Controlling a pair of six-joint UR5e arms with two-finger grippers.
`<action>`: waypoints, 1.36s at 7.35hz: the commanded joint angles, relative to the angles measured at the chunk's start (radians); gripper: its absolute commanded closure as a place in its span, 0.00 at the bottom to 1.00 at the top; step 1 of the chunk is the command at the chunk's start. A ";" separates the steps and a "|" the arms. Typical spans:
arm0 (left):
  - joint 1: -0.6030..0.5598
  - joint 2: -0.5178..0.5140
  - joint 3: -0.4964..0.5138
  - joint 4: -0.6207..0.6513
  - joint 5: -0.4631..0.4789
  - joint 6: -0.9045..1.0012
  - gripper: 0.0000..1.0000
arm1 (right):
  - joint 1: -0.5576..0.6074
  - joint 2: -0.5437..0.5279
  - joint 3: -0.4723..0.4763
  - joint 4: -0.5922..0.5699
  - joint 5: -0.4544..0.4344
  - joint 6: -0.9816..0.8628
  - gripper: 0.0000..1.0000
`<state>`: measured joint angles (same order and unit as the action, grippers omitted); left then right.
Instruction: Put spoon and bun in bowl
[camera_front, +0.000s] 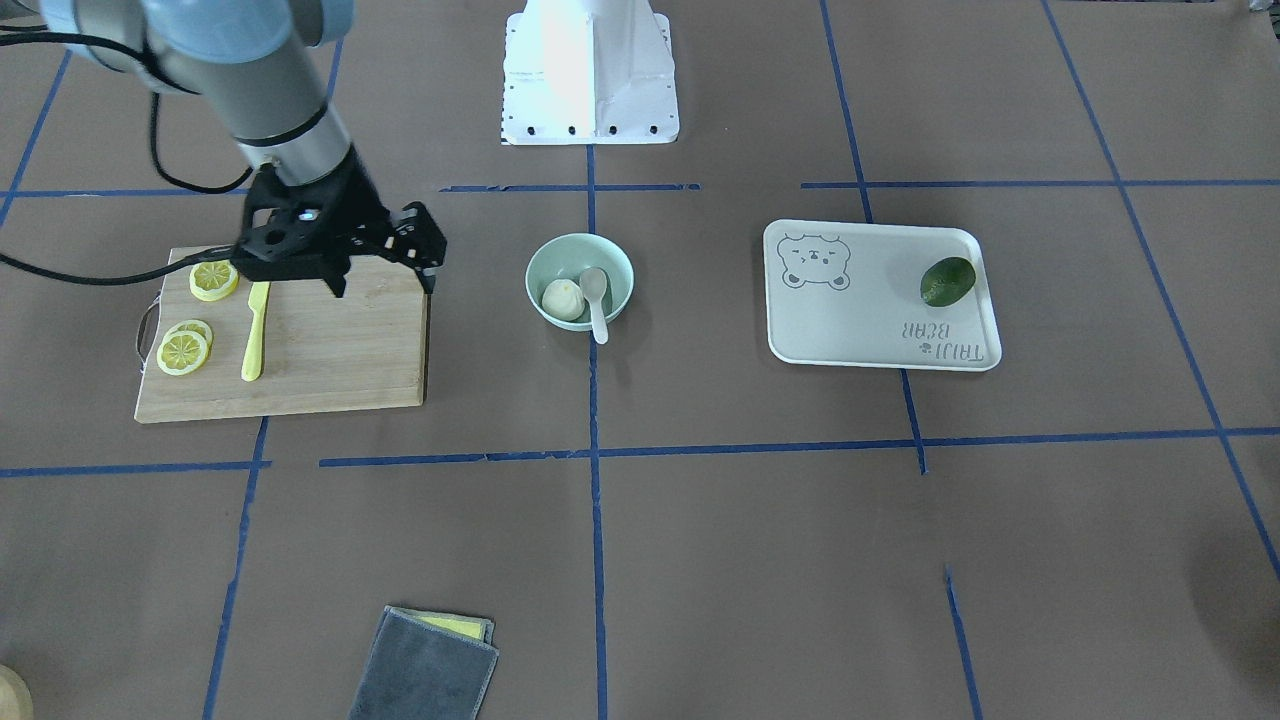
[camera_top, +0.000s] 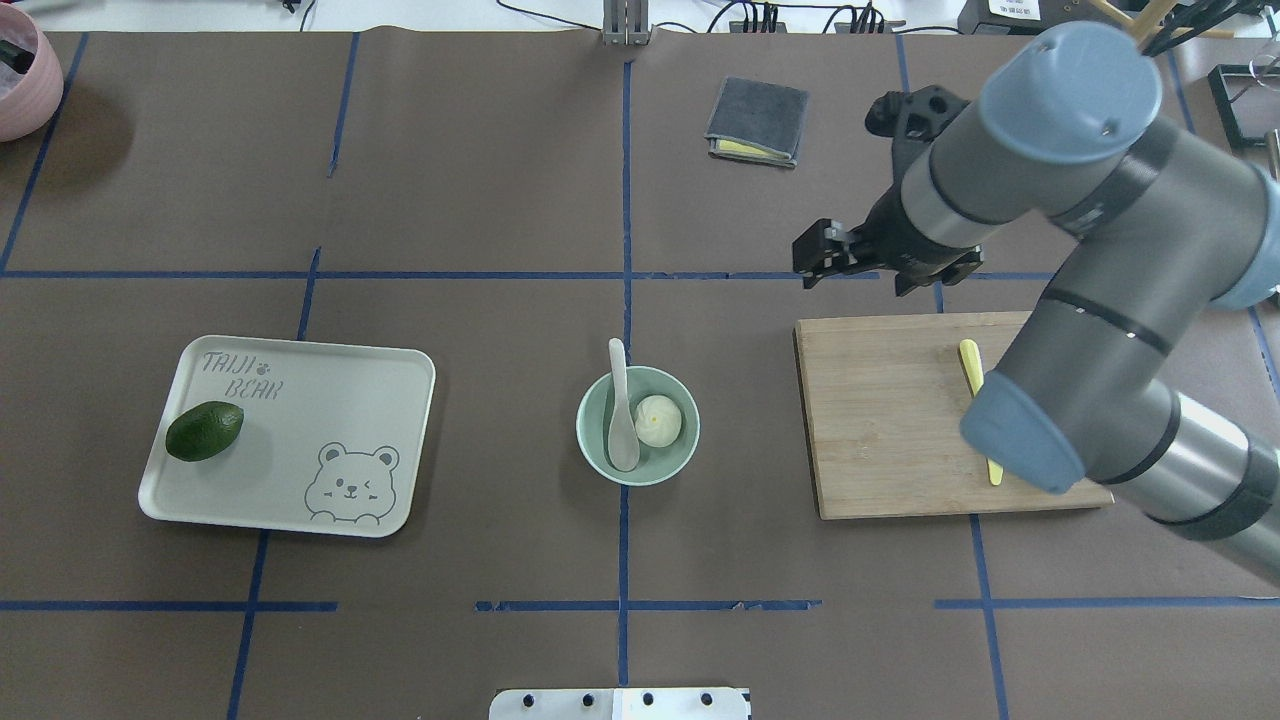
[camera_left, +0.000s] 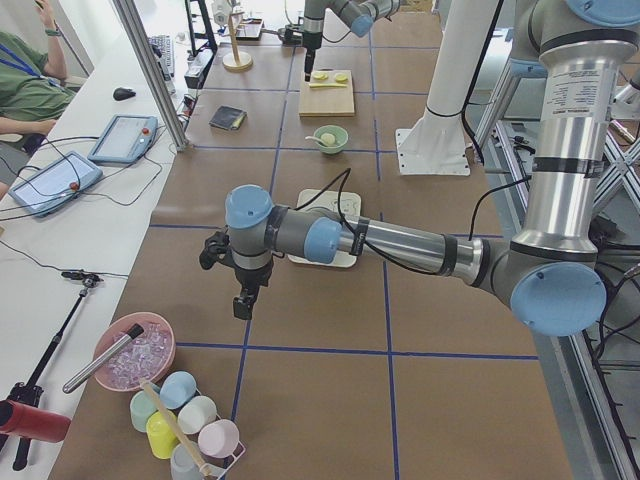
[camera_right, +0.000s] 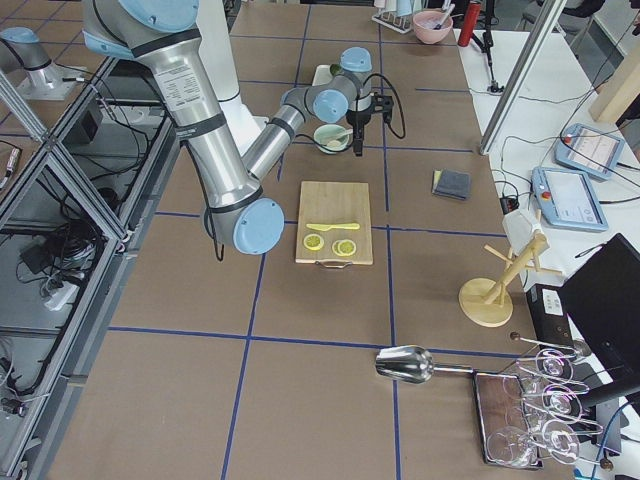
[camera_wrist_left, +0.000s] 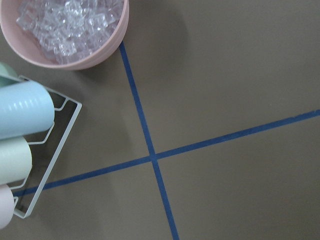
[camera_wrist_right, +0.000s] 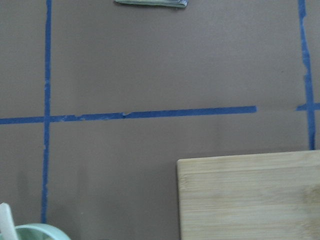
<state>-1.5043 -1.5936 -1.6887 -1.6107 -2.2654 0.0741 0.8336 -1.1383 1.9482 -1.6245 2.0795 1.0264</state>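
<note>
The pale mint-green bowl (camera_front: 613, 268) (camera_top: 590, 425) stands at the table's centre. The white pleated bun (camera_front: 563, 300) (camera_top: 659, 421) lies inside it. The off-white spoon (camera_front: 596, 300) (camera_top: 621, 410) has its scoop in the bowl and its handle resting over the rim. My right gripper (camera_front: 425, 262) (camera_top: 812, 262) is open and empty. It hangs above the cutting board's corner nearest the bowl, well apart from the bowl. My left gripper (camera_left: 240, 300) shows only in the exterior left view, far from the bowl, and it is open.
A wooden cutting board (camera_front: 330, 350) (camera_top: 880, 420) holds lemon slices (camera_front: 214, 280) and a yellow knife (camera_front: 256, 330). A beige bear tray (camera_front: 860, 320) (camera_top: 320, 400) carries a green fruit (camera_front: 947, 281). A grey cloth (camera_top: 757, 120) lies beyond. A pink ice bowl (camera_wrist_left: 70, 35) and cup rack (camera_wrist_left: 20, 150) are below the left wrist.
</note>
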 joint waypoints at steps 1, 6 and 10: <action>-0.051 0.035 0.018 0.002 -0.008 0.019 0.00 | 0.193 -0.111 -0.005 -0.003 0.143 -0.246 0.00; -0.051 0.038 0.041 0.023 -0.025 0.046 0.00 | 0.577 -0.280 -0.222 -0.003 0.290 -0.879 0.00; -0.053 0.038 0.040 0.021 -0.025 0.046 0.00 | 0.789 -0.356 -0.422 -0.001 0.324 -1.201 0.00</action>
<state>-1.5567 -1.5554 -1.6489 -1.5881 -2.2901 0.1196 1.5598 -1.4742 1.5770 -1.6242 2.3993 -0.0934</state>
